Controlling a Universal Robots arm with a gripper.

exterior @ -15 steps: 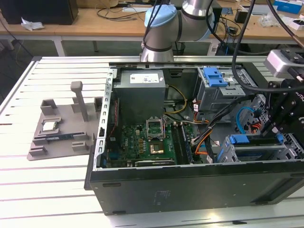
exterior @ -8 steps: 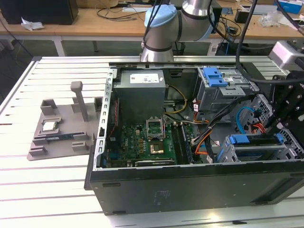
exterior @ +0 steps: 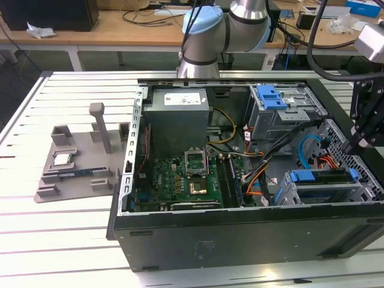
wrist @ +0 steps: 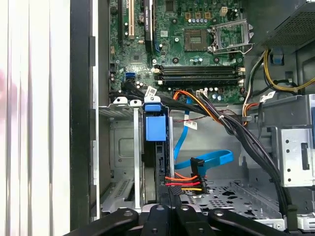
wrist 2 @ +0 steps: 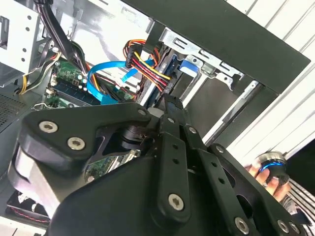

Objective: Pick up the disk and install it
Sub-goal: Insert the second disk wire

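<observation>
The disk (exterior: pixel 324 183) sits in the case's near-right drive bay; the hand (exterior: pixel 367 129) hovers above, grip unclear.

White slatted table (exterior: pixel 60 234), wooden bench (exterior: pixel 108 27) at 12 o'clock strewn with cables (exterior: pixel 144 15), dark box (exterior: pixel 51 13) at 11 o'clock.

The grey-and-blue jointed robot arm (exterior: pixel 216 30) stands at the far side, while its black metal gripper (exterior: pixel 363 135) (fingers pointing down) hangs at the exterior view's right.
</observation>
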